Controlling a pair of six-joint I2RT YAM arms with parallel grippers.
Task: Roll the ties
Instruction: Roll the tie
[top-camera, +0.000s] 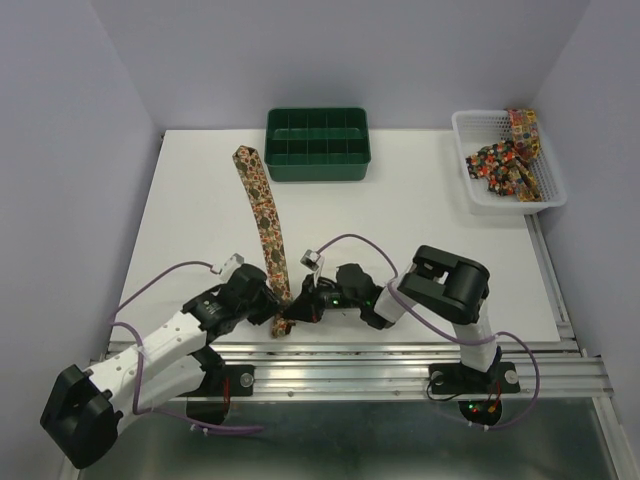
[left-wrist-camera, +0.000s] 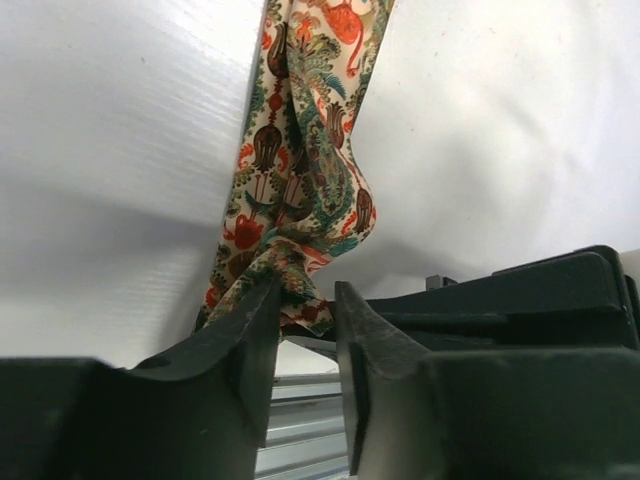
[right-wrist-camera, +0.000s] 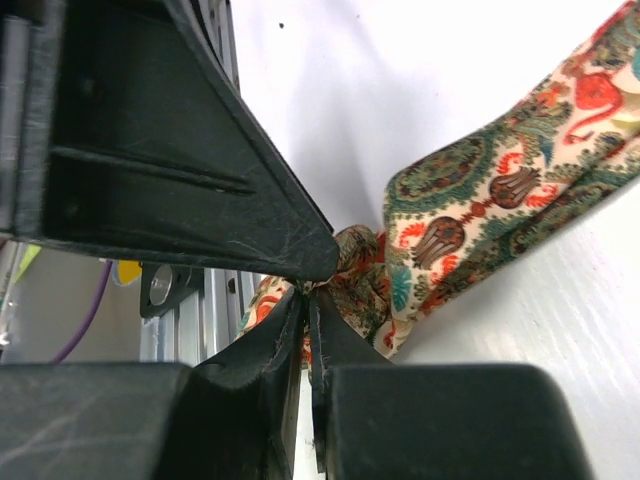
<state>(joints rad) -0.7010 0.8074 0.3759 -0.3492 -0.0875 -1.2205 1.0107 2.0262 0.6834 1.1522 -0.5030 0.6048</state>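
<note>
- a long, narrow tie (top-camera: 264, 215) lies flat along the white desk (top-camera: 420, 230). its pointed far end is close to the green tray (top-camera: 318, 170), and its near end is bunched at the desk's front edge, between the two arms.
- the cloth is smooth with a cream ground, crowded with small red, teal and brown ornaments, and it crumples into soft folds at the near end.
- the left fingers (left-wrist-camera: 250, 345), matte black wedges, stand apart with the crumpled end between their tips.
- the right fingers (right-wrist-camera: 265, 350), scuffed black plastic, are pressed together on a fold of the tie.
- other ties (top-camera: 505, 160) lie heaped in a white mesh basket (top-camera: 515, 204) at the far right. the tray is rigid and divided into compartments.
</note>
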